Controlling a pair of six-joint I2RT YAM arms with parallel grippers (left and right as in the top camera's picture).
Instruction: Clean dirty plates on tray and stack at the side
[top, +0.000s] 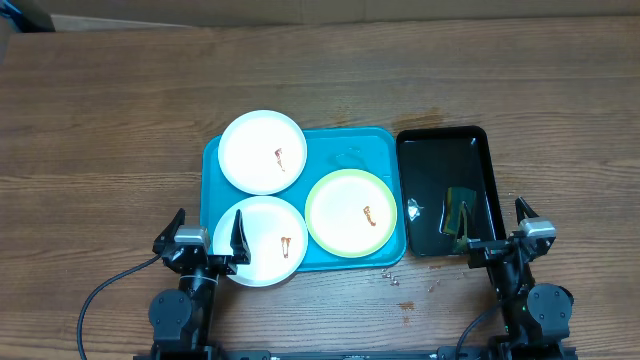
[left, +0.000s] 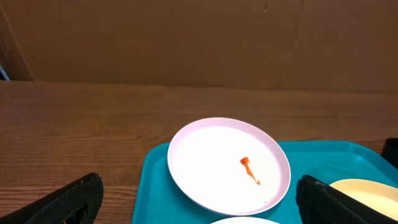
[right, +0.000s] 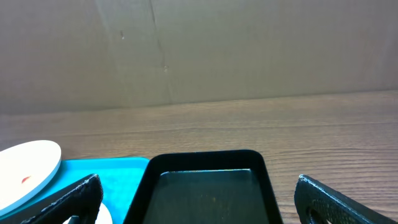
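wooden table (top: 100, 120) | black tray (top: 440, 160) just beside turquoise tray (top: 350, 145) | left claw (top: 208, 226), right claw (top: 494, 222): spread wide, empty

Left wrist view. A white plate (left: 211, 155) is sitting at centre frame, carrying a small red-brown smear (left: 249, 169) just right of its middle and overhanging the upper left corner of the turquoise tray (left: 323, 163). A pale plate (left: 367, 194) is showing at the lower right, and a second white plate (left: 242, 220) is peeking in at the bottom edge. The left gripper (left: 202, 202) is holding nothing, its dark fingers (left: 68, 200) standing wide apart in the two lower corners. A wooden table (left: 74, 124) is filling the left, and a brown wall (left: 186, 37) is spanning the top.
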